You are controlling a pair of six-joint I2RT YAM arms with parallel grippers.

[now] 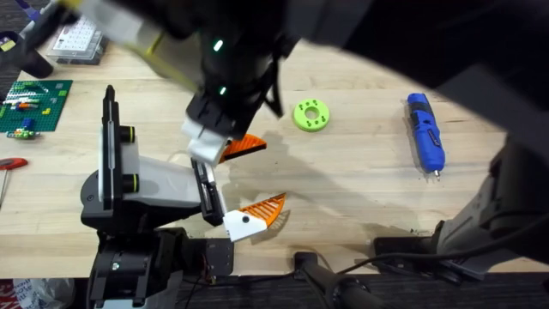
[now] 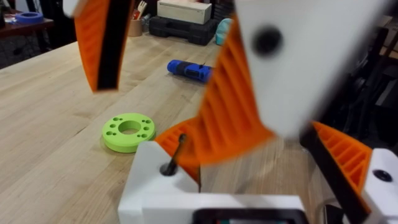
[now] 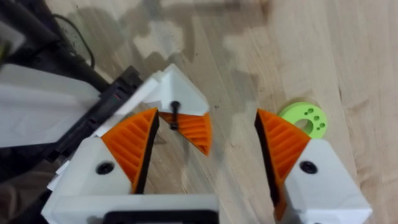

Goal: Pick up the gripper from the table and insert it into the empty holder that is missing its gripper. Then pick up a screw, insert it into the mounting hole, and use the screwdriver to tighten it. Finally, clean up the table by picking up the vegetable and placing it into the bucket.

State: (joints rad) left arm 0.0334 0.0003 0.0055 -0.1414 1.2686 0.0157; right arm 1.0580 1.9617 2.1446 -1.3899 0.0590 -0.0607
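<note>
The holder [image 1: 129, 180] lies at the lower left; it is my still left arm. At its black end bracket sits the gripper [image 1: 240, 146], an orange ribbed finger on a white block [image 3: 177, 90], with a black screw [image 3: 176, 115] standing in its hole. The holder's other finger [image 1: 257, 215] is a wide gap away. My right gripper [image 3: 206, 124] hangs open over the gripper, pads [image 3: 283, 143] on either side and not squeezing it. The blue screwdriver [image 1: 426, 133] lies at the right. The vegetable is out of view.
A lime-green ring with holes [image 1: 310, 114] lies beyond the holder's end. A green brick plate [image 1: 34, 105] and a clear box [image 1: 77, 41] sit at the far left. A brownish cup [image 2: 135, 26] stands far back; I cannot tell if it is the bucket.
</note>
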